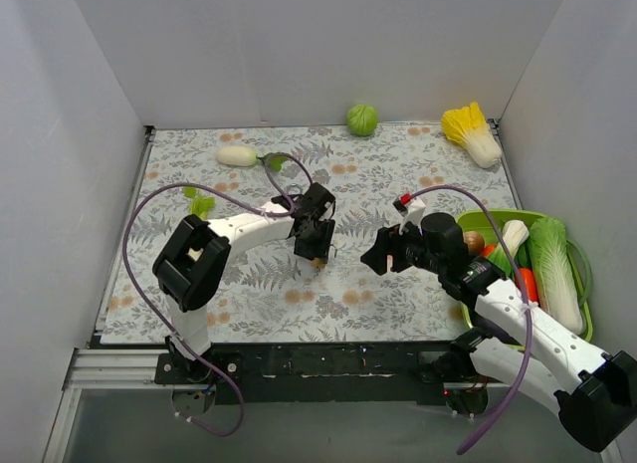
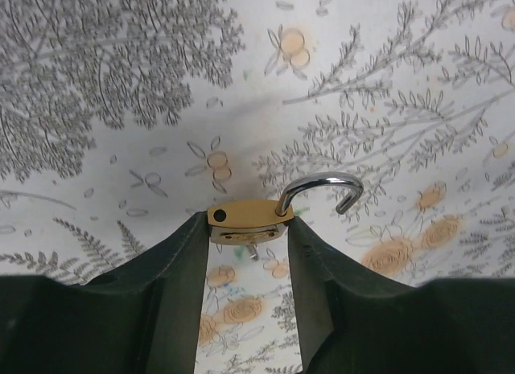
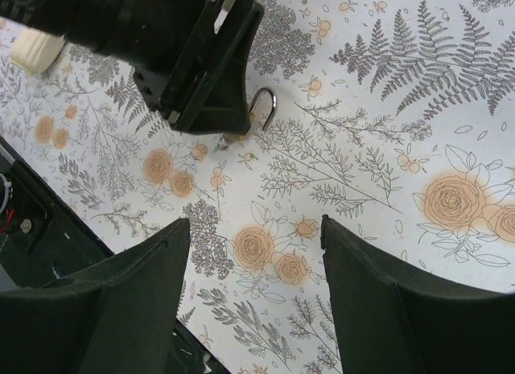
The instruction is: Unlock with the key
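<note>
Brass padlock (image 2: 245,221) in left fingers (image 2: 161,297), tablecloth (image 1: 418,174) centre

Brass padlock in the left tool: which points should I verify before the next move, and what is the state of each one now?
1. Small brass padlock is clamped between the fingers of the left tool: ok.
2. Curved steel shackle is swung out, its free end clear of the body: ok.
3. Small metal stub under the body is the key: cannot tell.
4. Right tool is open and holds nothing: ok.
5. The two tools are apart in the top view, with bare floral tablecloth between them: ok.
6. Padlock is lifted off the tablecloth: cannot tell.
</note>
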{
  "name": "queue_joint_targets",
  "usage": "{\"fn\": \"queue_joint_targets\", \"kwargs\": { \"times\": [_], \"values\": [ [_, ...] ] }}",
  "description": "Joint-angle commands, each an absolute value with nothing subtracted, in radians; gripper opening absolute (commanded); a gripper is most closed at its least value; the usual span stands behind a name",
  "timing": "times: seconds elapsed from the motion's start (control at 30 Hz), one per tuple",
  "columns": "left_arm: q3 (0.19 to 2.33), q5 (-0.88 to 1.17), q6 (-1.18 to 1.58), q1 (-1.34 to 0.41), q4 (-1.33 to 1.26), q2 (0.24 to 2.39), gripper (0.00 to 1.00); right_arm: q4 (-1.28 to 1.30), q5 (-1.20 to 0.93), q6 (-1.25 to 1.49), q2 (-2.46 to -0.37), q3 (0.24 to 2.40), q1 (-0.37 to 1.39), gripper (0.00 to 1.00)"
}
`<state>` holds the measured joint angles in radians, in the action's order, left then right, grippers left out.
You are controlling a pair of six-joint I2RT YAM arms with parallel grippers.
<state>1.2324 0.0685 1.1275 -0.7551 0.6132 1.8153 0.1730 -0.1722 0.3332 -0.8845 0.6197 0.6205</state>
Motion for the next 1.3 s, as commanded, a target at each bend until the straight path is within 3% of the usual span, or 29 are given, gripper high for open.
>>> {"fn": "queue_joint_targets", "kwargs": {
  "times": [0.0,0.27,0.7,1.17,1.27],
  "values": [
    [1.376,0.018,1.098,-0.733,0.728,1.887,0.00,0.163,-0.160,0.311,-0.850,0.588,0.612,0.73],
    [1.667,-0.027,1.088,-0.683,0.851,2.101,0.00,0.164,-0.152,0.302,-0.792,0.534,0.609,0.73],
    [1.890,-0.095,1.063,-0.574,0.963,2.305,0.00,0.189,-0.141,0.288,-0.735,0.500,0.603,0.73],
    [1.873,-0.094,0.985,-0.535,0.949,2.312,0.00,0.156,-0.161,0.299,-0.765,0.492,0.601,0.73],
    [1.862,-0.091,0.994,-0.537,0.931,2.298,0.11,0.150,-0.149,0.305,-0.775,0.497,0.601,0.73]
  ]
}}
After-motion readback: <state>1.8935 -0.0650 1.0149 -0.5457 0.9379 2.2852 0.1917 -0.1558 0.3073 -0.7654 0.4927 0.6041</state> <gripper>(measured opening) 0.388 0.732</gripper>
